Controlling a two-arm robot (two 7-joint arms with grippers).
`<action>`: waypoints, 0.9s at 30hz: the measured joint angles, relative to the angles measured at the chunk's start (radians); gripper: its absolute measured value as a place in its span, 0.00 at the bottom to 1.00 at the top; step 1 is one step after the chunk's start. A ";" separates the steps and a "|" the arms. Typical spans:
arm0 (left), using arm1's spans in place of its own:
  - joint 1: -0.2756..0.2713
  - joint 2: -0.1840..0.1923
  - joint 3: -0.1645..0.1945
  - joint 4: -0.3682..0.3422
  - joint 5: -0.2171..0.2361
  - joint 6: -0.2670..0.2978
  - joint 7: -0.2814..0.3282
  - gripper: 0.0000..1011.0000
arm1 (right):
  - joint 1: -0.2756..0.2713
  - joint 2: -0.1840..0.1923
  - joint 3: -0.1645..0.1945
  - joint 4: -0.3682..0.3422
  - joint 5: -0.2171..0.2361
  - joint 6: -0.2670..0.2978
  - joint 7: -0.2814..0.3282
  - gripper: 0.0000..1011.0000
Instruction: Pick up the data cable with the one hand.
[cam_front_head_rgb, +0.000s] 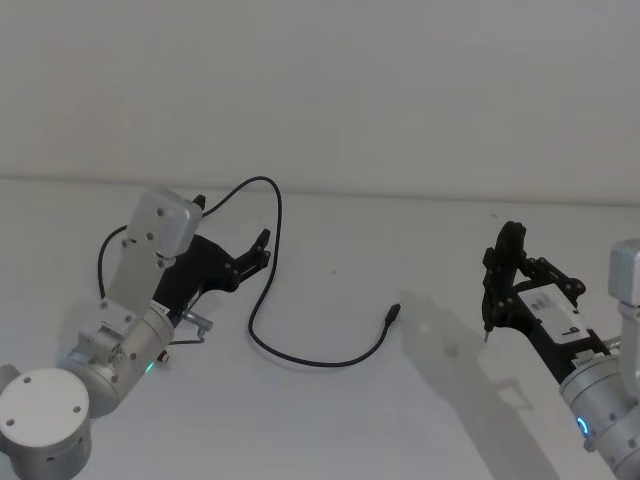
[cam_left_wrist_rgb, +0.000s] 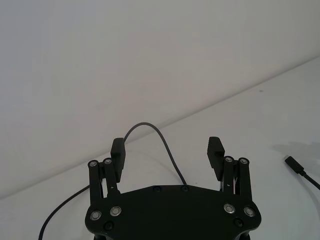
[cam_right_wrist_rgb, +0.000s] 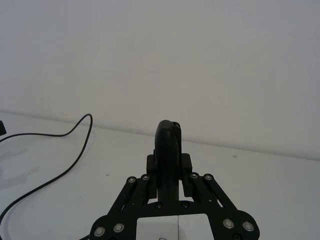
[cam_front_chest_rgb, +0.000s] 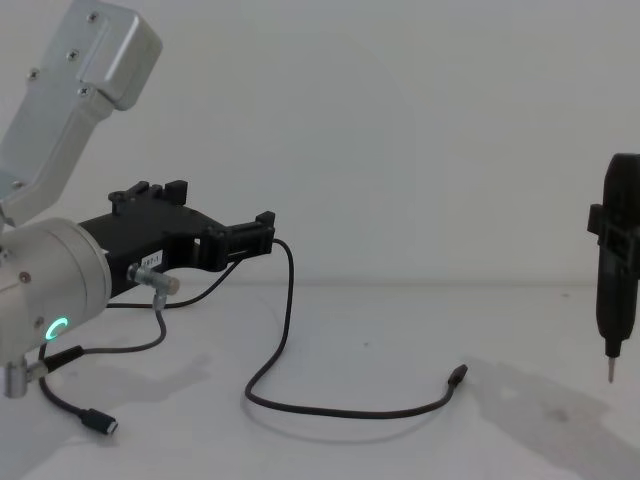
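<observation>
The data cable (cam_front_head_rgb: 262, 330) is a thin black cord lying on the white table (cam_front_head_rgb: 330, 420). It loops up at the back, curves round the front and ends in a small dark plug (cam_front_head_rgb: 395, 313). My left gripper (cam_front_head_rgb: 262, 250) is open and hovers over the loop's left side. In the left wrist view the cable (cam_left_wrist_rgb: 162, 140) runs between the spread fingers (cam_left_wrist_rgb: 117, 155) of this gripper (cam_left_wrist_rgb: 166, 152) without touching them. From the chest view the cable (cam_front_chest_rgb: 285, 300) arches up just below the left gripper (cam_front_chest_rgb: 262, 228). My right gripper (cam_front_head_rgb: 505, 268) is shut on a black pen-like tool (cam_right_wrist_rgb: 167, 142).
The data cable's other plug (cam_front_chest_rgb: 100, 423) lies near the table's front left. The pen-like tool's metal tip (cam_front_chest_rgb: 611, 373) points down above the table at the right. A plain white wall (cam_front_head_rgb: 320, 80) stands behind the table.
</observation>
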 joint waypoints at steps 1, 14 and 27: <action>0.000 0.000 0.000 0.000 0.000 0.000 0.000 0.99 | 0.000 0.000 0.000 0.000 0.000 0.000 0.000 0.27; 0.000 0.000 0.000 0.000 0.000 0.000 0.000 0.99 | 0.000 0.000 0.000 0.000 0.000 0.000 0.000 0.27; 0.000 0.000 0.000 0.000 0.000 0.000 0.000 0.99 | 0.000 0.000 0.000 0.000 0.000 0.000 0.000 0.27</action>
